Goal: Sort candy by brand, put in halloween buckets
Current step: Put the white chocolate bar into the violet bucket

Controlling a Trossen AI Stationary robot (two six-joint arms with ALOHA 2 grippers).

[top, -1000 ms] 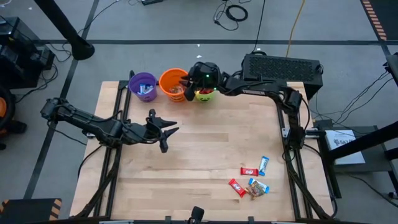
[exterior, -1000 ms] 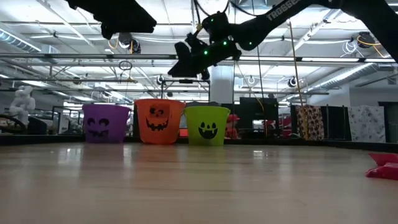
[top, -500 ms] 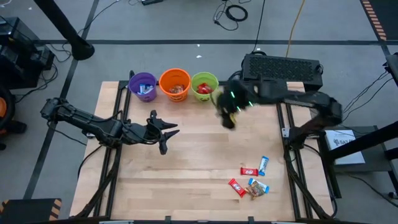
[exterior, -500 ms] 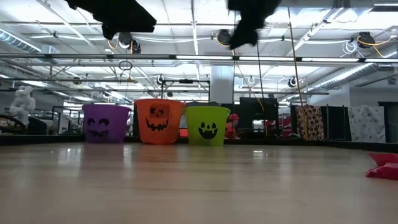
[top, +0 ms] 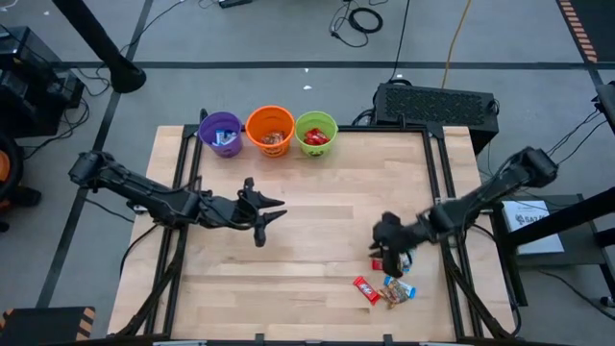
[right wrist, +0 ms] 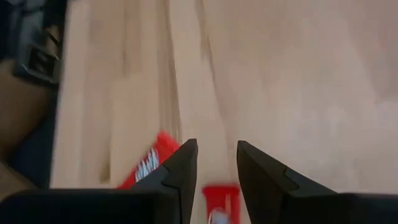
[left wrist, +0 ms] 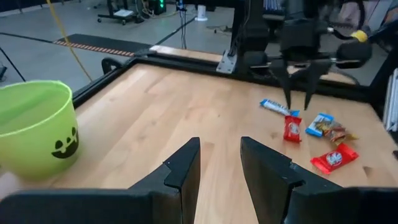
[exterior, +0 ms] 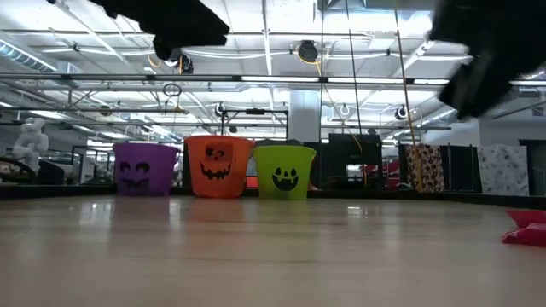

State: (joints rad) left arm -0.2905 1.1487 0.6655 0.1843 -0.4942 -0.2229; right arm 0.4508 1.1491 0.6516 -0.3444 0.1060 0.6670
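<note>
Three buckets (top: 270, 131) lined up, four or so candies (top: 387, 285) left on the desk (top: 317, 211); my right hand (left wrist: 297, 99) hovers narrowly parted, empty; left hand (top: 272, 213) also narrowly parted, empty.

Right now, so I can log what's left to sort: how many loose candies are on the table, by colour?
red candy: 2
blue candy: 2
brown-gold candy: 1
Total: 5

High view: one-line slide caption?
Right gripper open above the remaining candy; left gripper waits mid-table.
</note>
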